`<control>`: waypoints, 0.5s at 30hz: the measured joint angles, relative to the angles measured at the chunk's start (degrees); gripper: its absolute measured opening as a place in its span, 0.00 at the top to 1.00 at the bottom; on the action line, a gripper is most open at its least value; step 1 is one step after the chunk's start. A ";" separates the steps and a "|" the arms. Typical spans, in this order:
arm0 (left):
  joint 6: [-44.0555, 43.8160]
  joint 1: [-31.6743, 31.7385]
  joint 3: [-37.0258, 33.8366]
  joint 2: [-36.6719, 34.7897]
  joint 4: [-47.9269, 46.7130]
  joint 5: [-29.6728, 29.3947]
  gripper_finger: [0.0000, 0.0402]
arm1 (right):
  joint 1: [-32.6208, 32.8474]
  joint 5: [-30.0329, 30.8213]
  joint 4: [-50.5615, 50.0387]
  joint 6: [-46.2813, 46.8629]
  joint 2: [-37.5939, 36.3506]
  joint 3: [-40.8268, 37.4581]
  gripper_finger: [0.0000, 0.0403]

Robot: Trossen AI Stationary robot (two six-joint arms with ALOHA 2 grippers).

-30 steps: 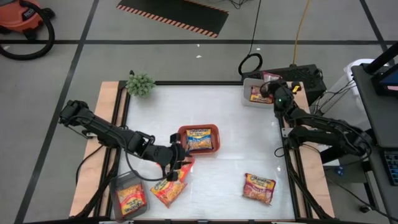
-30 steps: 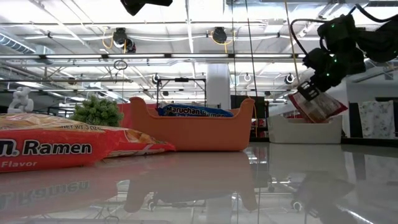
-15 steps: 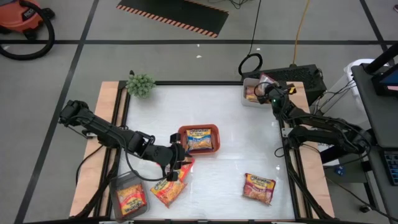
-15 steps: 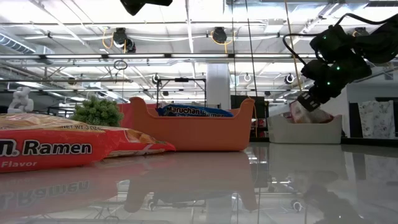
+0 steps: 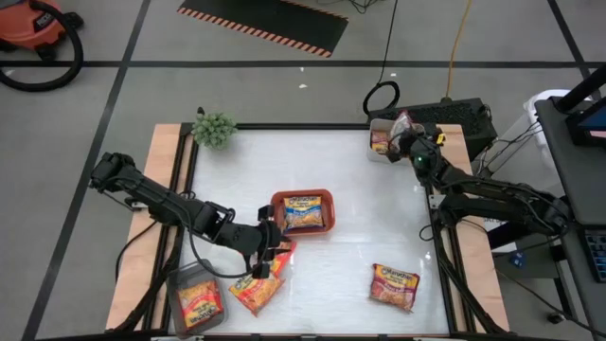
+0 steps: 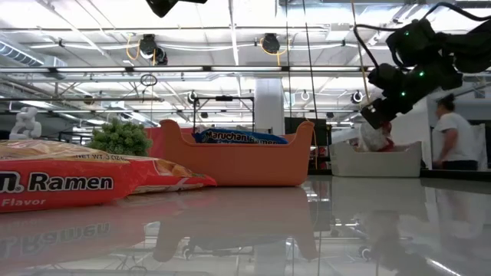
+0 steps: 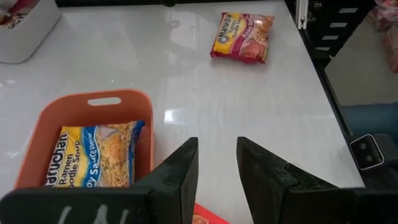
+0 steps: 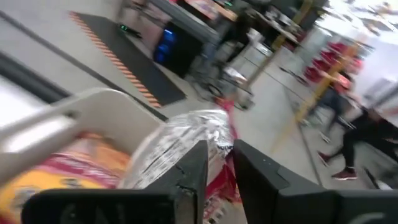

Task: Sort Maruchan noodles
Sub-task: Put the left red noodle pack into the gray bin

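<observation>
- orange-red ramen packet [image 6: 84, 180]: cut off by low view's left edge, label only partly legible.
- blue-yellow packet [image 6: 240, 137] in orange tray [image 6: 238, 165]: mostly hidden behind tray wall.
- right wrist view: motion-blurred; packet [image 8: 186, 146] at white bin [image 8: 93, 112], print unreadable.
- grey tray [image 5: 197, 296]: clipped at high view's bottom edge.

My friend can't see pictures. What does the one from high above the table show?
Two dark robot arms work over a white table with ramen packets. The right gripper is at a white bin with a packet; the left gripper hovers beside a red tray holding a blue-yellow packet.
</observation>
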 joint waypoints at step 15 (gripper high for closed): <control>-0.02 0.07 0.00 0.01 0.04 -0.02 0.71 | 1.65 -7.26 -1.05 4.93 -0.22 -0.08 0.81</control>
